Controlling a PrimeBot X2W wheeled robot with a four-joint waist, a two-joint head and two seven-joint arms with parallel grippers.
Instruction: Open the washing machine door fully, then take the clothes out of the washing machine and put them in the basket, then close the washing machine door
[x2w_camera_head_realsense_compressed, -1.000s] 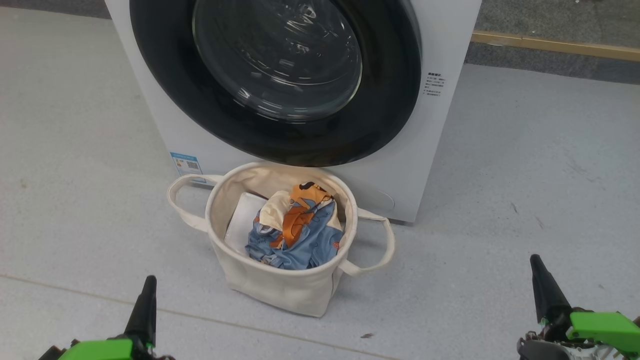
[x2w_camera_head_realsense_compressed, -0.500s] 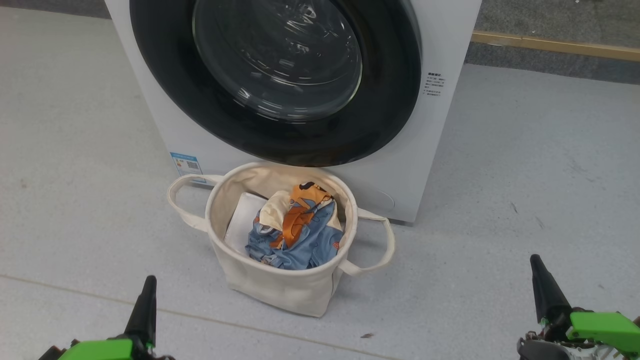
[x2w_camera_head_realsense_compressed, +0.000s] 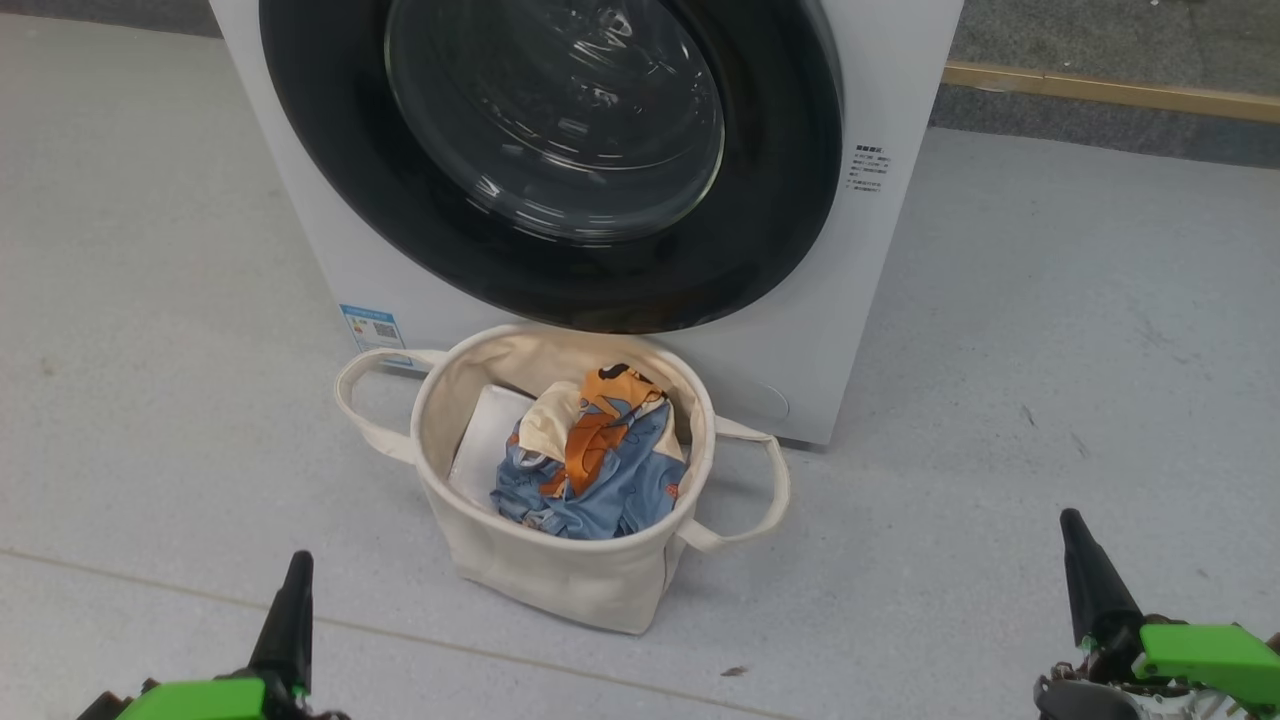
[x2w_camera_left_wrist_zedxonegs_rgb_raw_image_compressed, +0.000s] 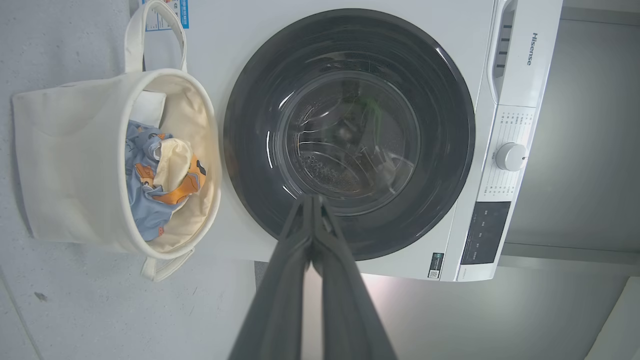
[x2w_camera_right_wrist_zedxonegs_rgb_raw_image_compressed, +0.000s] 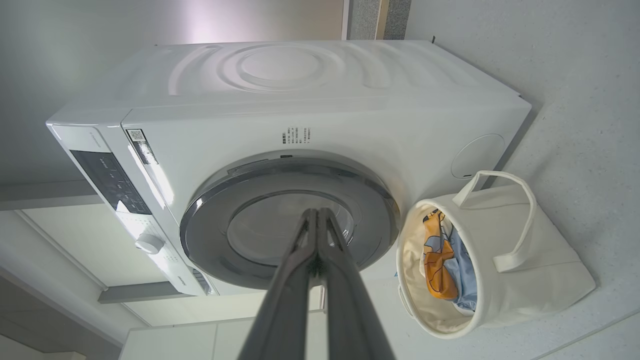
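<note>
Our left hand (x2w_camera_head_realsense_compressed: 297, 558) and right hand (x2w_camera_head_realsense_compressed: 1070, 518) are closed, empty; the basket (x2w_camera_head_realsense_compressed: 560, 580), holding the clothes (x2w_camera_head_realsense_compressed: 600, 475) and a white sheet (x2w_camera_head_realsense_compressed: 485, 440), fronts the closed washing machine door (x2w_camera_head_realsense_compressed: 780, 200).

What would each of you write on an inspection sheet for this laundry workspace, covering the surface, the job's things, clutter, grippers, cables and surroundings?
Surface: grey speckled floor, with a faint seam line across the near part.
Job's things: washing machine door shut against the white washing machine; clothes lie in the cream basket, which stands in front of the machine.
Clutter: flat white sheet in the basket beside the clothes; small dark speck on the floor.
Grippers: left gripper and right gripper both shut, holding nothing, clear of the basket.
Cables: nothing seen.
Surroundings: yellowish strip along the floor behind the machine.
</note>
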